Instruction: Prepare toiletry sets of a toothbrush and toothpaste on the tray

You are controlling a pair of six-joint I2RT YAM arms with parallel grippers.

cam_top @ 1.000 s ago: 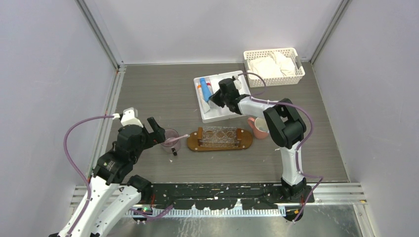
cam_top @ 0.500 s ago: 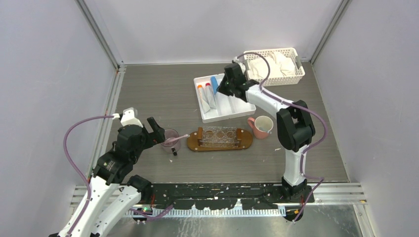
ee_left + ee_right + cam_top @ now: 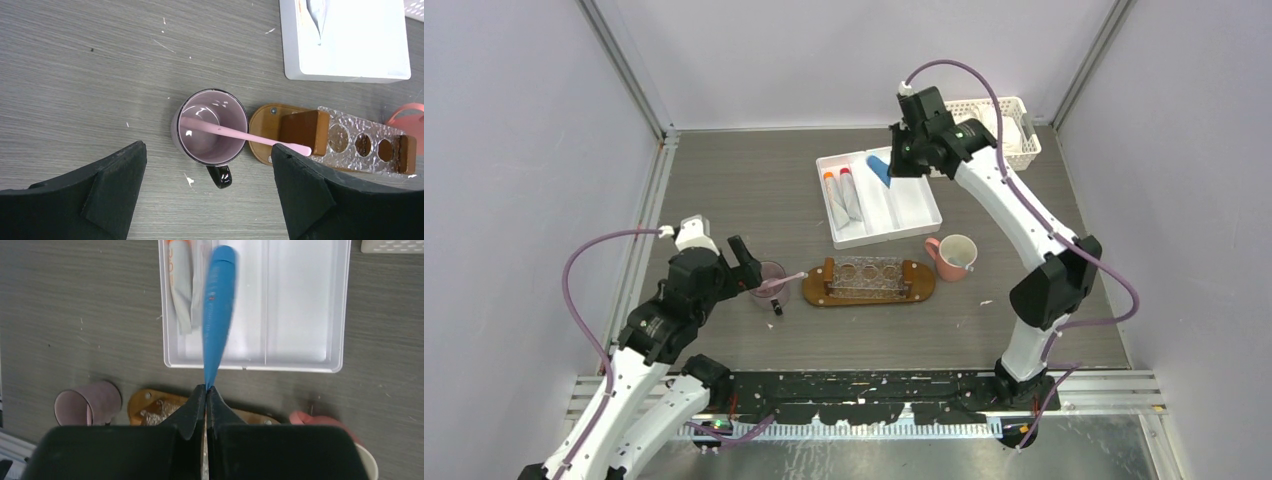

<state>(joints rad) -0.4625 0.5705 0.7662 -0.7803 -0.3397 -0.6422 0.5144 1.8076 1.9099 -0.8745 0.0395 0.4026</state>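
Note:
My right gripper (image 3: pixel 896 165) (image 3: pixel 206 388) is shut on the flat end of the blue toothpaste tube (image 3: pixel 216 305) (image 3: pixel 880 168) and holds it high above the white divided tray (image 3: pixel 924 215). Two white-grey tubes (image 3: pixel 844 198) (image 3: pixel 186 285) lie in that tray's left compartment. The brown wooden oval tray (image 3: pixel 923 289) (image 3: pixel 262 120) carries a glass holder with round holes (image 3: pixel 869 275). A pink toothbrush (image 3: pixel 240 134) (image 3: pixel 782 282) leans in the purple mug (image 3: pixel 212 128) (image 3: pixel 771 283), its head over the wooden tray's left end. My left gripper (image 3: pixel 744 262) (image 3: pixel 207 187) is open just near of the mug.
A pink mug (image 3: pixel 954 256) stands right of the wooden tray. A white lattice basket (image 3: pixel 1026 152) with white cloths sits at the back right. Grey walls close in the table on three sides.
My right gripper has lifted the blue tube out of the white tray and moved up and toward the back right. The left arm has barely moved.

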